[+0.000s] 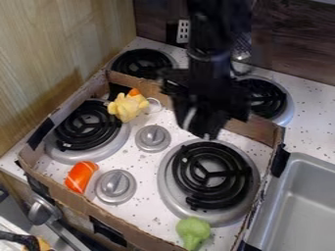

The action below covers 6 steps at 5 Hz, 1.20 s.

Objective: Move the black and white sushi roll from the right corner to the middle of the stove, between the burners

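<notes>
Black and hanging from the arm that enters at the top edge, one gripper is over the stove, right at the upper rim of the front right burner; whether it is spread or pressed together, I cannot tell. Four coil burners show altogether: that one, a front left burner, a back left burner and a back right burner. Two grey knobs stand between the front pair, an upper knob and a lower knob. Three toys lie within the cardboard border: a yellow toy with an orange tip, nearest the gripper, by the front left burner; an orange toy with white stripes, left of the lower knob; and a green toy, just below the front right burner. One metal sink is at the right.
</notes>
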### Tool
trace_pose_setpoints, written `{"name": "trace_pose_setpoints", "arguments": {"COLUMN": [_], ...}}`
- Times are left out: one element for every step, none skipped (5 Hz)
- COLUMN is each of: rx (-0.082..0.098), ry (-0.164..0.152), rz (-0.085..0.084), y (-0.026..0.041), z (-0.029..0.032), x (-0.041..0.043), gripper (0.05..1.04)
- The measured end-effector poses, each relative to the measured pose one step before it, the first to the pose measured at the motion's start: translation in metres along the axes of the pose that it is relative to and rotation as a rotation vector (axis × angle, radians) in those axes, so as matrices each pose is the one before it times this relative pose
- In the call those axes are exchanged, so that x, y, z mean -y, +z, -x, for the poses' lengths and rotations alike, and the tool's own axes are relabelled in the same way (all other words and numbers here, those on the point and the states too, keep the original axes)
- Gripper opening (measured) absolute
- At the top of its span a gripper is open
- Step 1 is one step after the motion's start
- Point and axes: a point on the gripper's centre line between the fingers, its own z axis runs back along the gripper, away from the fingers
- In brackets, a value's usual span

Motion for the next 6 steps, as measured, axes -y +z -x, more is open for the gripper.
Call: {"name": "trace_pose_setpoints", "arguments": {"rx": [-0.0200,0.0077,0.0131,0.0287,-0.0030,-0.0020], "ry": [0.0119,0.0136,0.0007,-0.0076,0.0006,-0.0002], "rz": [-0.0069,0.0073,0.0176,0.0284,0.0321,0.0188], "y": [0.01103,-0.00384,-0.00923,-0.01372,-0.01786,-0.01337], "z": [0.01029,0.00505,0.00136,-0.00380,-0.00421,-0.00230], "x": [-0.01950,-0.01506,-0.01986,-0.01697,-0.01203,-0.00646], "gripper": [0.573,0.573,0.573,0.572,0.573,0.573]}}
